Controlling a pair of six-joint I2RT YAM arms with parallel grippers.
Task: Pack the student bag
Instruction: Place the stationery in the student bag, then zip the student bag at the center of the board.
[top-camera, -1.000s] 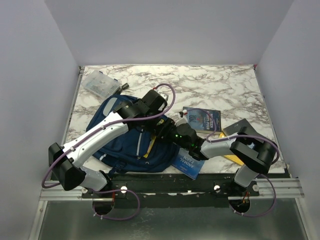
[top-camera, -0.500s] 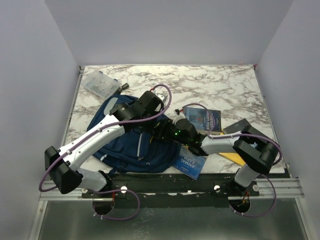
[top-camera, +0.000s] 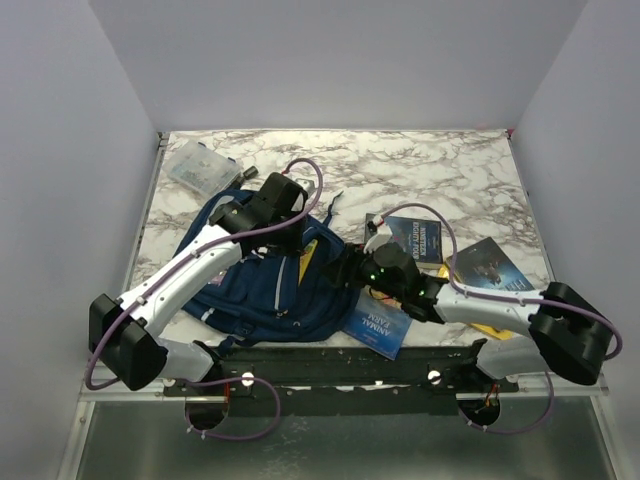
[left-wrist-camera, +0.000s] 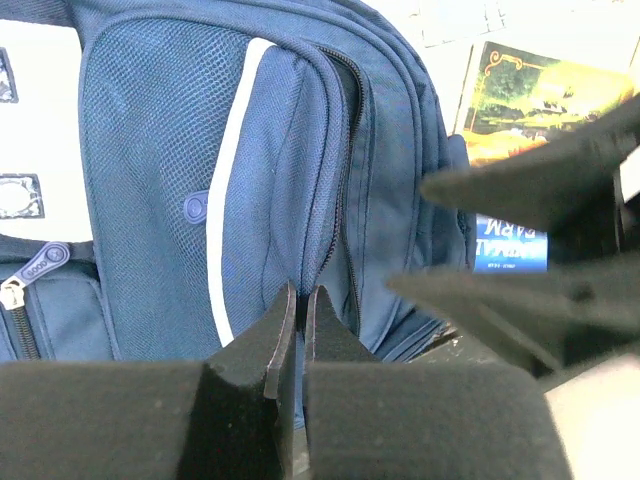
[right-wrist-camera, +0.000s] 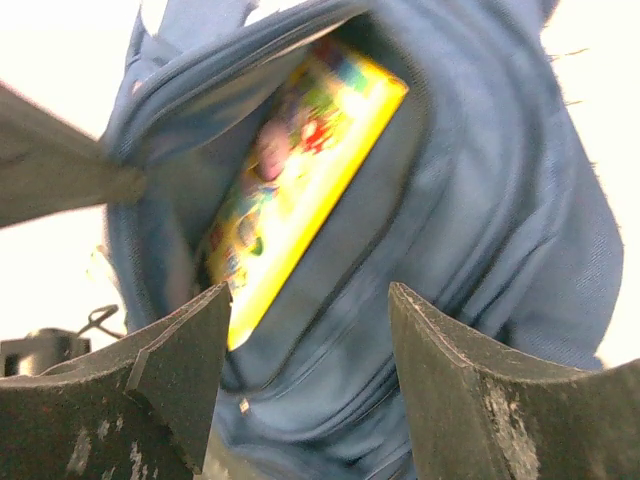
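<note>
Within the last second, the left gripper (left-wrist-camera: 302, 305) drew the upper edge of the student bag (top-camera: 250, 290) toward the bag's far-left side. Its jaws were pressed together on a fold of fabric beside the zipper, so the mouth stood wider than before. The right gripper (right-wrist-camera: 310, 310) drew back from the mouth toward the bag's right, fingers well apart and holding nothing. A yellow book (right-wrist-camera: 300, 170) sat partly inside the mouth. The bag itself lay on the marble table (top-camera: 420, 170). We judged one item nearly packed, while a blue book (top-camera: 378, 325) just right of the bag was not yet packed.
</note>
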